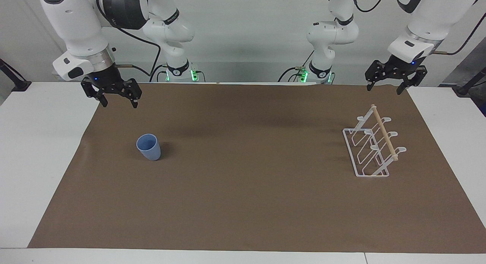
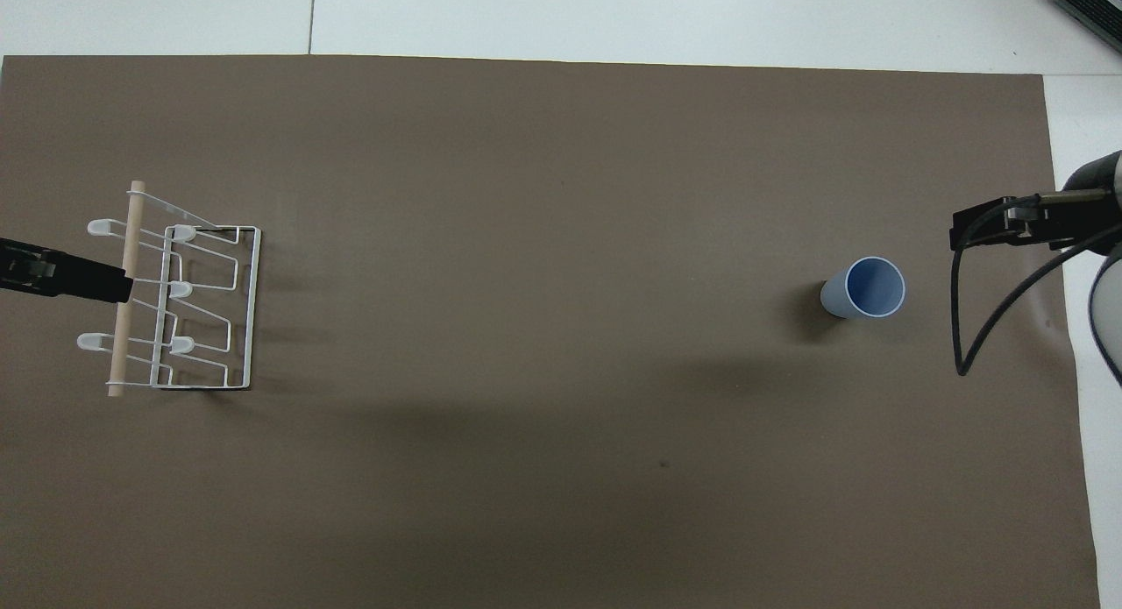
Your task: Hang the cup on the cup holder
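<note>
The light-blue cup [image 1: 149,147] stands upright, mouth up, on the brown mat toward the right arm's end; it also shows in the overhead view [image 2: 863,286]. The white wire cup holder [image 1: 374,146] with its wooden dowel stands toward the left arm's end, with no cup on it [image 2: 175,302]. My right gripper [image 1: 119,101] [image 2: 964,232] hangs open and empty in the air over the mat's edge, apart from the cup. My left gripper [image 1: 383,89] hangs open and empty over the mat's edge by the holder [image 2: 114,285].
The brown mat [image 1: 243,203] covers most of the white table [image 1: 34,161]. A black cable [image 2: 973,329] hangs in a loop from the right arm's wrist.
</note>
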Action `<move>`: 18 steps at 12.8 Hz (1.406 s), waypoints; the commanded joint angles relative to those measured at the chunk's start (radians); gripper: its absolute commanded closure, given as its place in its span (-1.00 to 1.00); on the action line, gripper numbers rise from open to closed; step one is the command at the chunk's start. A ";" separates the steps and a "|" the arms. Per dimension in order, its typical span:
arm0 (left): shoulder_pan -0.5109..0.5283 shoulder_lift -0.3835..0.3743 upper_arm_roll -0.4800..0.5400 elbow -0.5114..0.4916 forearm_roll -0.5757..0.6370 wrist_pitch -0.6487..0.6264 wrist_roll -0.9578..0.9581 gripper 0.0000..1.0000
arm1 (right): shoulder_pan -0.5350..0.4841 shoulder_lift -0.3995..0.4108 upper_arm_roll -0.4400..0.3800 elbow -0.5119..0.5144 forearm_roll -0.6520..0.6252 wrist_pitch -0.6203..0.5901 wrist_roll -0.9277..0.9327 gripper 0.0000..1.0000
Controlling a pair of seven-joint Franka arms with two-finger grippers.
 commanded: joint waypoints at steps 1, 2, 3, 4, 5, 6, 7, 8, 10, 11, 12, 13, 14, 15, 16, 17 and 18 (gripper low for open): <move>-0.011 -0.020 0.005 -0.020 0.006 0.019 0.001 -1.00 | -0.002 -0.047 0.022 -0.130 0.019 0.113 0.014 -1.00; -0.011 -0.020 0.007 -0.022 0.006 0.019 0.002 -1.00 | -0.002 -0.058 0.029 -0.171 0.019 0.148 0.014 -1.00; -0.011 -0.020 0.007 -0.023 0.006 0.018 0.001 -1.00 | -0.002 -0.059 0.034 -0.203 0.019 0.177 0.014 -1.00; -0.011 -0.022 0.007 -0.025 0.006 0.018 0.001 -1.00 | -0.002 -0.055 0.036 -0.228 0.019 0.202 0.014 -1.00; -0.011 -0.022 0.007 -0.025 0.006 0.018 0.001 -1.00 | -0.002 -0.044 0.036 -0.247 0.020 0.225 0.014 -1.00; -0.009 -0.022 0.007 -0.025 0.006 0.018 0.002 -1.00 | -0.002 -0.033 0.036 -0.267 0.019 0.249 0.016 -1.00; -0.009 -0.022 0.007 -0.025 0.006 0.018 0.002 -1.00 | -0.002 -0.016 0.037 -0.277 0.019 0.266 0.016 -1.00; -0.011 -0.022 0.007 -0.025 0.006 0.018 0.002 -1.00 | -0.002 0.005 0.037 -0.282 0.019 0.274 0.018 -1.00; -0.009 -0.022 0.007 -0.025 0.006 0.018 0.002 -1.00 | 0.035 0.034 0.037 -0.288 0.020 0.298 0.039 -1.00; -0.009 -0.022 0.007 -0.026 0.006 0.018 0.002 -1.00 | 0.045 0.039 0.037 -0.311 0.020 0.329 0.054 -1.00; -0.009 -0.022 0.007 -0.026 0.006 0.018 0.002 -1.00 | 0.067 0.042 0.037 -0.337 0.020 0.360 0.062 -1.00; -0.009 -0.022 0.007 -0.028 0.006 0.018 0.002 -1.00 | 0.072 0.050 0.037 -0.372 0.020 0.407 0.062 -1.00; -0.009 -0.022 0.007 -0.028 0.006 0.018 0.002 -1.00 | 0.082 0.051 0.037 -0.401 0.020 0.453 0.062 -1.00; -0.009 -0.022 0.007 -0.028 0.004 0.018 0.002 -1.00 | 0.096 0.054 0.037 -0.417 0.022 0.487 0.062 -1.00; -0.009 -0.023 0.007 -0.028 0.006 0.018 0.001 -1.00 | 0.096 0.063 0.037 -0.419 0.020 0.507 0.062 -1.00; -0.009 -0.022 0.007 -0.028 0.006 0.018 0.001 -1.00 | 0.095 0.074 0.037 -0.419 0.020 0.524 0.062 -1.00; -0.008 -0.022 0.007 -0.028 0.006 0.018 0.002 -1.00 | 0.093 0.074 0.037 -0.419 0.022 0.538 0.061 -1.00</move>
